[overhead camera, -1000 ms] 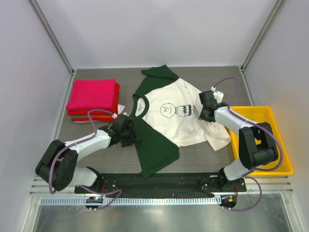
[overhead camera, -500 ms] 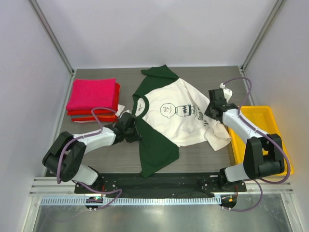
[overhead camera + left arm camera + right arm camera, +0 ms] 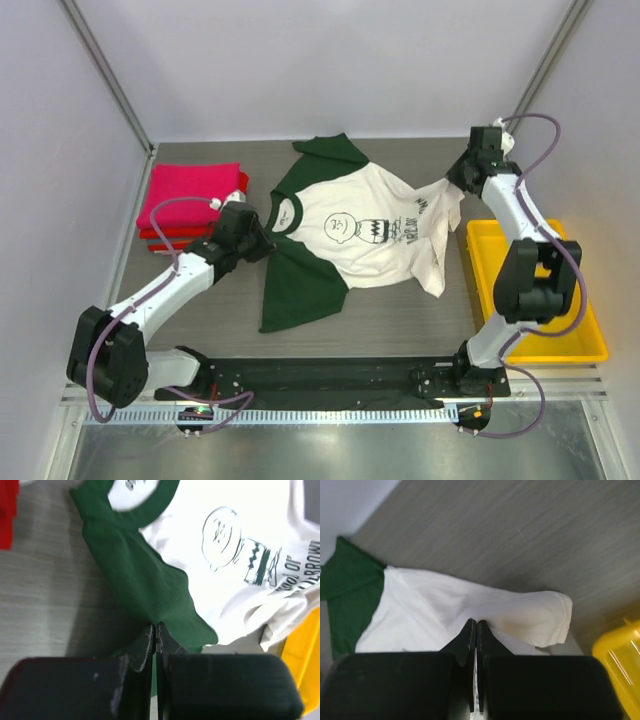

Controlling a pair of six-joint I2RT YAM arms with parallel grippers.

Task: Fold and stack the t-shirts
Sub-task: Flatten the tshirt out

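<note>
The cream-white t-shirt (image 3: 350,225), with dark green sleeves and a dark printed figure, lies stretched across the middle of the table. My left gripper (image 3: 258,243) is shut on its near green sleeve (image 3: 135,575); in the left wrist view the fingertips (image 3: 156,626) pinch green cloth. My right gripper (image 3: 462,178) is shut on the shirt's white hem (image 3: 470,600) at the back right, holding that edge raised. Two folded t-shirts are stacked at the left, a magenta-pink one (image 3: 190,193) on top of a red one (image 3: 165,241).
A yellow plastic tray (image 3: 585,335) stands at the right edge, partly under my right arm, and its corner shows in the right wrist view (image 3: 620,650). Grey walls close in the table on the left, back and right.
My left gripper closed on the green sleeve and drew it toward the back left. My right gripper carried the white hem up to the back right, pulling the shirt out flatter.
</note>
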